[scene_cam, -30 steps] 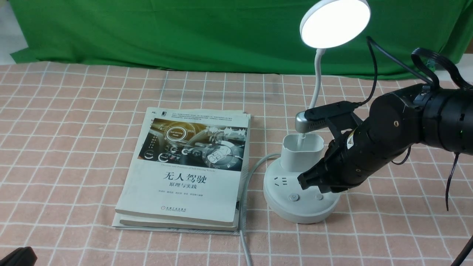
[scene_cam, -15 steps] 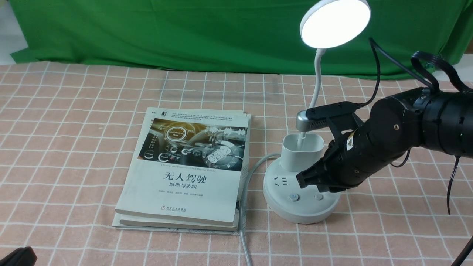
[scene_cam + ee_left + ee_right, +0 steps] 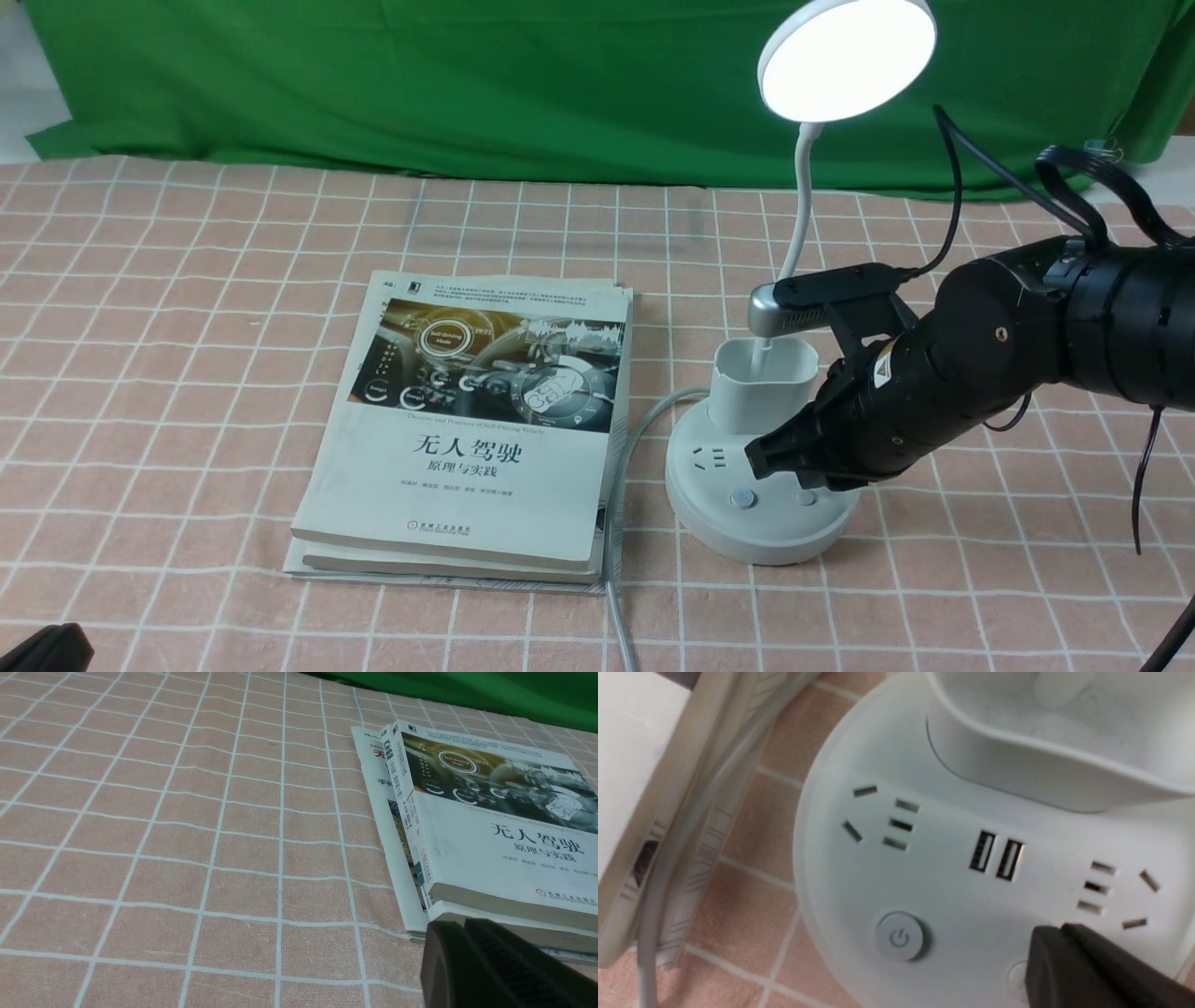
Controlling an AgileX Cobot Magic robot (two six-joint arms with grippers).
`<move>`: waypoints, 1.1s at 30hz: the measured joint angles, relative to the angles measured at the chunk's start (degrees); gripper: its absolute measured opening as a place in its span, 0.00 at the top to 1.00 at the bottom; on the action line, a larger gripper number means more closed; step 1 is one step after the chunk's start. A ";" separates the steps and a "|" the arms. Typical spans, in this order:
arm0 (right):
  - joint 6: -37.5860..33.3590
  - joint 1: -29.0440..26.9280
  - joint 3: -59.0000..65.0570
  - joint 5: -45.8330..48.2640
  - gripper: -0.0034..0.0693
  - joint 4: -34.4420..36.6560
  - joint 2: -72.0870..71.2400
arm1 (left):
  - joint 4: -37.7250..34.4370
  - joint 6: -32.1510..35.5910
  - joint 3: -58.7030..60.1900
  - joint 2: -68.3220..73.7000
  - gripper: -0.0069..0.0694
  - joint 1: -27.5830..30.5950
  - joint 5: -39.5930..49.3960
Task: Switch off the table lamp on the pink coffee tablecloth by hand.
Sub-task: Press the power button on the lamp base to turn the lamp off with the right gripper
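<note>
Shows the table lamp [image 3: 756, 392] upright on the pink coffee tablecloth [image 3: 187, 373], right of centre on the desk, round head lit and tilted toward the camera. Finds a stack of books [image 3: 476, 439] just beside the lamp's base on the left, with a grey cable [image 3: 635, 429] running between the two toward the near edge. Finds the right hand [image 3: 758, 459] slanted down from the right over that base, tip low above the top face, at the second button, on its side away from the power button [image 3: 742, 498]. Seen from the right wrist, covers part of the second button and leaves the power button in full sight; cannot tell whether touching. With jaws pressed together, grips nothing. Places the left hand [image 3: 462, 933] low at the near left of the desk, well to the left of the books, jaws likewise together and gripping nothing. Hangs a green cloth [image 3: 467, 84] behind the desk.
</note>
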 joint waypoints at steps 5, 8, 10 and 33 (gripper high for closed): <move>0.00 0.37 0.00 -0.51 0.89 0.05 1.50 | 0.00 0.00 0.00 0.00 0.90 0.00 0.00; -0.13 0.37 -0.18 -1.35 0.89 0.05 2.20 | 0.00 0.00 0.00 0.00 0.90 0.00 0.00; -0.30 0.37 -0.27 -1.40 0.89 0.05 2.31 | 0.00 0.00 0.00 0.00 0.90 0.00 0.00; -0.72 0.37 0.21 0.82 0.89 0.00 -1.70 | 0.00 0.00 0.00 0.00 0.90 0.00 0.00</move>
